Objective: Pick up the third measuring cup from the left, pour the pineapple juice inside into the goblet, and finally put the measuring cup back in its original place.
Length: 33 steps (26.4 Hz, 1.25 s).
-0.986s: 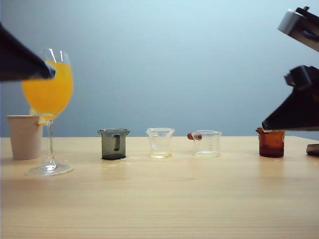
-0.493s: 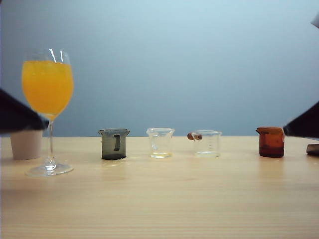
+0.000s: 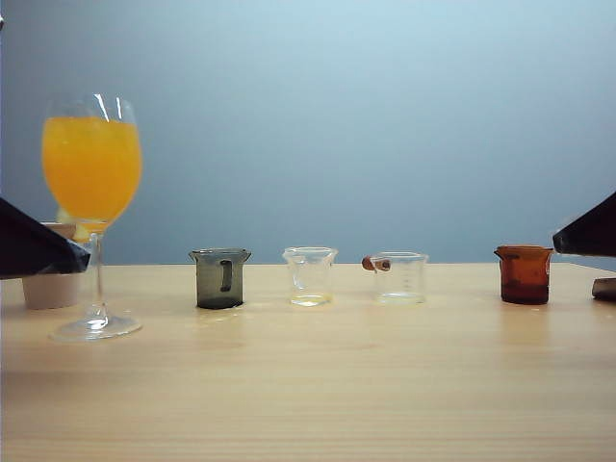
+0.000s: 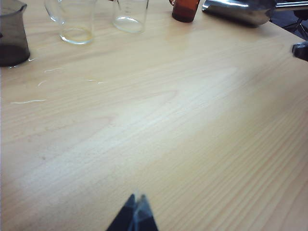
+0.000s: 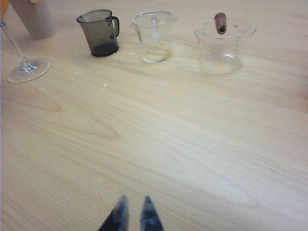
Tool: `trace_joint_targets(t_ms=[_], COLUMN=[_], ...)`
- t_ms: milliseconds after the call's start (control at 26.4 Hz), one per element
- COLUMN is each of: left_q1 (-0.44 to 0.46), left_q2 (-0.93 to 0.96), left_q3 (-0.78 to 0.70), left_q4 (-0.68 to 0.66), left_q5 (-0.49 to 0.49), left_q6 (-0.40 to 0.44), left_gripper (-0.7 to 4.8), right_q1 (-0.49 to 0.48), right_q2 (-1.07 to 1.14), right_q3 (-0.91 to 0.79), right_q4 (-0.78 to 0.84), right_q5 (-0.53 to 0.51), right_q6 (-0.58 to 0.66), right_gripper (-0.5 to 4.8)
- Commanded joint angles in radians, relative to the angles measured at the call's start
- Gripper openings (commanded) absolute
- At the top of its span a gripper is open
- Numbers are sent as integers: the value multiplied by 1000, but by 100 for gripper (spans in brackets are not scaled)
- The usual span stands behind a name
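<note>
Left gripper closed, right gripper slightly parted

You've got the goblet at 9 o'clock, full of orange liquid. The third measuring cup stands upright, empty, right of centre on the table. Amber cup at 3 o'clock.

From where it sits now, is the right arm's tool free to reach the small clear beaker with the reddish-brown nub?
Probably yes. The right tool hovers over bare wooden table, holding nothing, and nothing lies between it and the small clear beaker.
</note>
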Motion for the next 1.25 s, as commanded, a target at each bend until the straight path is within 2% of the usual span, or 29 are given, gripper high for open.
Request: trace_joint_targets(t_ms=[38,114,152,303,417,569,683,758,948,1251], left_q1=[2,43,122,399,582,732,829,864,866,865], left_q2=[-4,-55,-80,-139,-189,-283,-348,-385,-390,-390], left_q3=[4,4,4,4,4,5,6,5,5,5], left_q4=[9,-10,-11,-10,-18,-16,-11,-13,-18,-18], left_q5=[4,31,113,277,282,219,214,216,206,206], left_q6=[-3,-3,-3,-3,-3,-3,-3,-3,-3,-3], left_gripper=[3,3,3,3,3,3,3,3,3,3], right_q1=[2,-8,-30,-134,-232,-360,-459,-510,-593,-601], right_q2=[-2,-85,-147,-277,-355,-410,-409,-409,-409,-409], right_q3=[-6,-6,-6,-6,-6,-3,-2,-4,-6,-6], right_q4=[10,-34,-63,-92,-92,-76,-82,-93,-93,-92], right_q5=[1,-2,-22,-51,-51,-51,-40,-38,-35,-37], right_q6=[-2,-2,-1,-1,-1,-2,-2,-2,-2,-2], right_gripper=[42,42,42,42,42,42,42,42,42,42])
